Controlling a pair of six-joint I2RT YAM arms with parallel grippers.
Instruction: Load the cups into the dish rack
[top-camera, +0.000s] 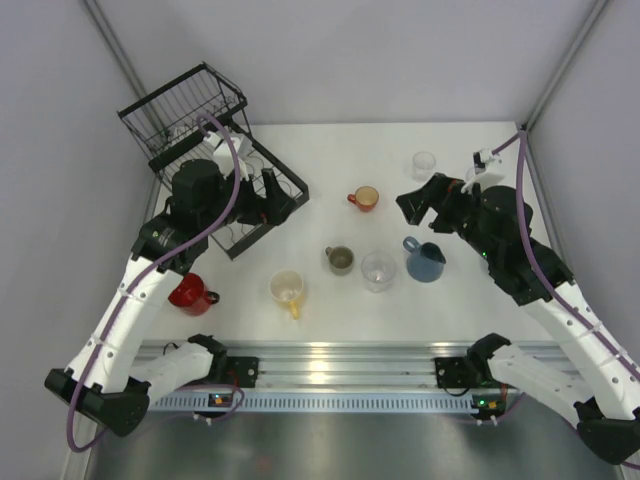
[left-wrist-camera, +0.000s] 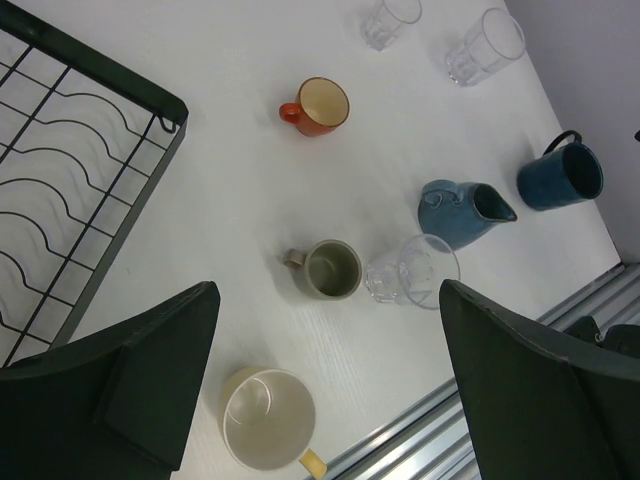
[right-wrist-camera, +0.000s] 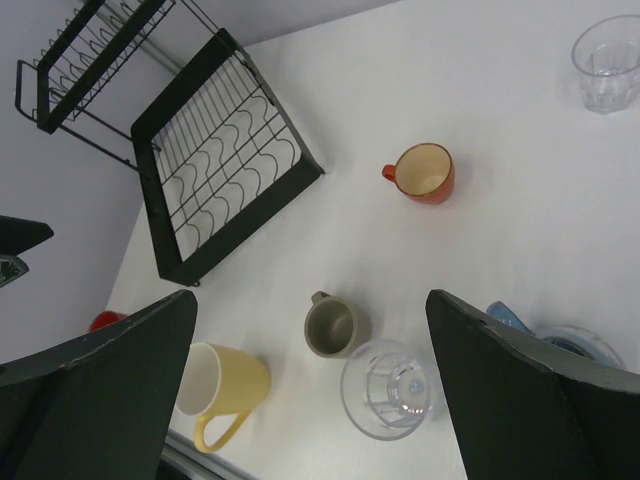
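The black wire dish rack (top-camera: 287, 170) stands at the back left, its tall basket (top-camera: 185, 108) behind the low tray. My left gripper (top-camera: 262, 200) hovers open over the tray's right side. On the table stand a red mug (top-camera: 190, 293), a yellow mug (top-camera: 287, 290), an olive-grey mug (top-camera: 340, 260), a clear tumbler (top-camera: 378, 271), a light blue jug (top-camera: 425, 260), an orange-red mug (top-camera: 365, 198) and another tumbler (top-camera: 424, 165). My right gripper (top-camera: 412, 203) hangs open above the table between the orange-red mug and the blue jug. A dark blue mug (left-wrist-camera: 560, 175) shows in the left wrist view.
A metal rail (top-camera: 330, 365) runs along the table's near edge. White walls close in the left, back and right sides. In the right wrist view the olive-grey mug (right-wrist-camera: 335, 327) and tumbler (right-wrist-camera: 388, 390) lie below my open fingers (right-wrist-camera: 540, 390).
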